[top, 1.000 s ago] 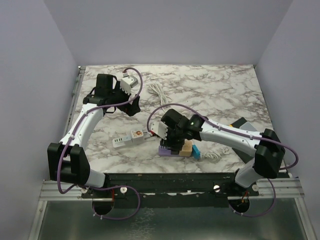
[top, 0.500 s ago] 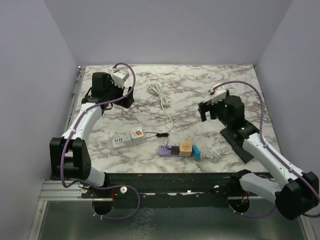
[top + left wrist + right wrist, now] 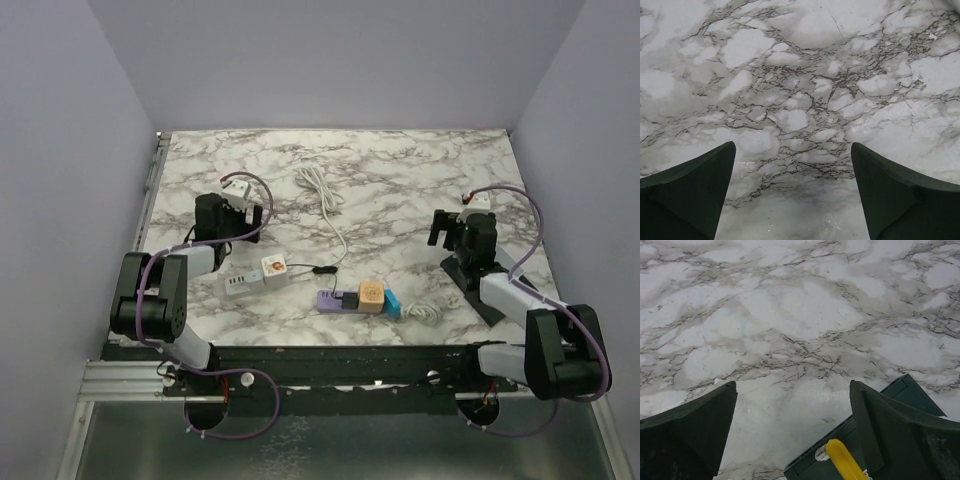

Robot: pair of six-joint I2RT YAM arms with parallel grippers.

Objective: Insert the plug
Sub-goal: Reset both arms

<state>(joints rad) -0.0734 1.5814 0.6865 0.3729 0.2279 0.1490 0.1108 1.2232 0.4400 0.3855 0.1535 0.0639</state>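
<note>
A white power strip [image 3: 248, 281] with a white-and-orange adapter [image 3: 272, 268] lies at the near left of the marble table. A small black plug [image 3: 319, 270] on a white cable [image 3: 322, 192] lies just right of it, joined to the adapter by a short black cord. A purple strip [image 3: 335, 299] carries a black plug, a wooden cube [image 3: 372, 296] and a blue piece [image 3: 393, 304]. My left gripper [image 3: 254, 213] [image 3: 792, 145] is open and empty, low over bare marble. My right gripper [image 3: 440, 230] [image 3: 793, 384] is open and empty at the right.
A dark flat case [image 3: 478, 291] [image 3: 840, 442] lies under my right arm, with a yellow handle [image 3: 846, 461] on it. A small coil of white cord [image 3: 428, 312] lies near the front edge. Grey walls enclose the table on three sides.
My right arm has left the purple strip and folded back to the right side. My left arm has drawn back from the far left corner toward its base. The strips and plug have not moved.
</note>
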